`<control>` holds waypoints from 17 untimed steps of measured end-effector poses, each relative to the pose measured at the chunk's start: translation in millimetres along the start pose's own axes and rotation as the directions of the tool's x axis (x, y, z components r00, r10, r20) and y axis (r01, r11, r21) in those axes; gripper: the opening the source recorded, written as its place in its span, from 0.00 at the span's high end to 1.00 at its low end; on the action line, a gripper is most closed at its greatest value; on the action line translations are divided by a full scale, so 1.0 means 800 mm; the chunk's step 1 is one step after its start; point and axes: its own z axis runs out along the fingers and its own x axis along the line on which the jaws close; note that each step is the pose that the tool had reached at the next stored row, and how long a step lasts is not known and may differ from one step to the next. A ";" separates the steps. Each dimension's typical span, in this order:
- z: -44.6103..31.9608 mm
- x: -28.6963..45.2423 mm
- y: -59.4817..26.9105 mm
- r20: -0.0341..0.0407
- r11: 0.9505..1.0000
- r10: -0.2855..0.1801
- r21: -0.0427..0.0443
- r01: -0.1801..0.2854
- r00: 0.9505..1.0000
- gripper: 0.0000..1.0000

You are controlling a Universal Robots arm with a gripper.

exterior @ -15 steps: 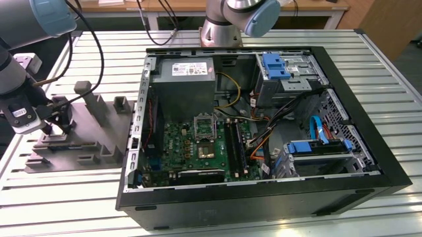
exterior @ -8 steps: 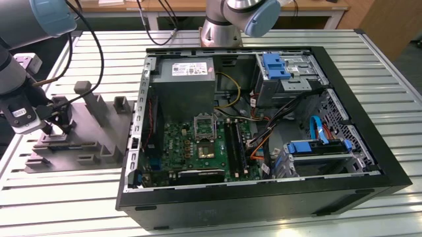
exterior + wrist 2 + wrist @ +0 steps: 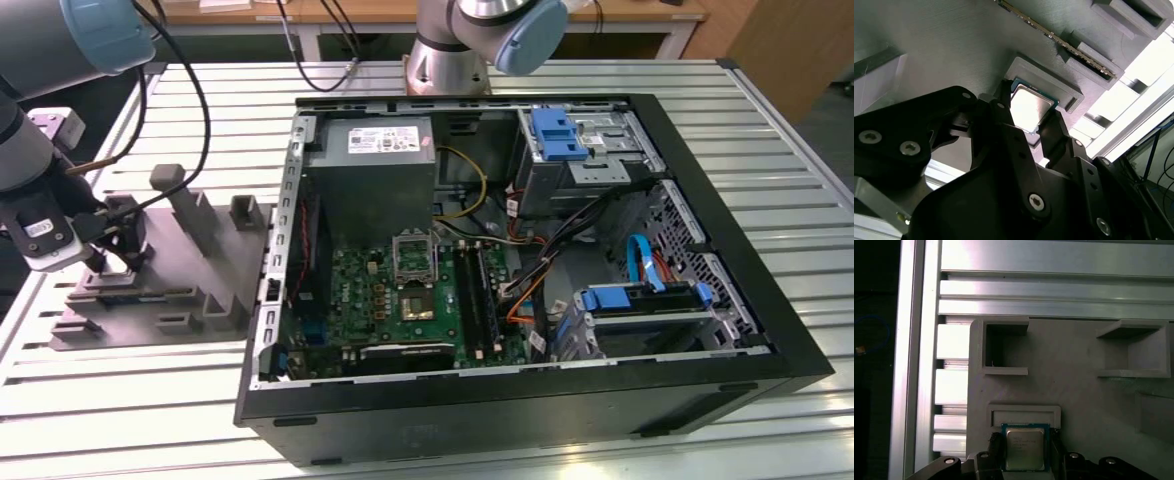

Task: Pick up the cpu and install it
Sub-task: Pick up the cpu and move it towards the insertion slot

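The cpu (image 3: 1024, 446) is a small square chip with a silvery top; in both wrist views it lies in the shallow raised recess of a grey fixture plate (image 3: 1079, 390). My gripper (image 3: 1025, 454) has one black finger on each side of the chip, and both fingers (image 3: 1004, 112) press against its edges. In the second wrist view the cpu (image 3: 1030, 106) shows bright between my gripper (image 3: 1029, 120) tips. In the exterior view my gripper (image 3: 114, 265) is low over the fixture plate (image 3: 174, 290), at the exterior view's left. The green board's socket (image 3: 418, 300) lies inside the open computer case (image 3: 534, 400).
The fixture plate carries several upright grey blocks and pockets (image 3: 187, 205) around my gripper. A second robot arm's base (image 3: 447, 55) stands behind the case. Cables, drive cages with blue tabs (image 3: 557, 135) and a power supply (image 3: 387, 160) crowd the case around the board.
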 end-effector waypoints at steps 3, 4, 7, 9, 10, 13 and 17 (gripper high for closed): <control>0.0001 0.0000 0.000 0.000 1.000 0.000 0.000 0.000 1.000 0.52; 0.0001 0.0000 0.000 0.000 1.000 0.000 0.000 0.000 1.000 0.52; 0.0001 0.0000 0.000 0.000 1.000 0.000 0.000 0.000 1.000 0.46; 0.0000 0.0000 0.000 0.000 1.000 0.000 0.000 0.000 1.000 0.46; -0.0003 0.0000 0.000 0.000 1.000 0.000 0.000 0.000 1.000 0.46; -0.0012 0.0000 0.000 0.000 1.000 0.000 0.000 0.000 1.000 0.46; -0.0017 0.0000 0.000 0.000 1.000 0.000 0.000 0.000 1.000 0.46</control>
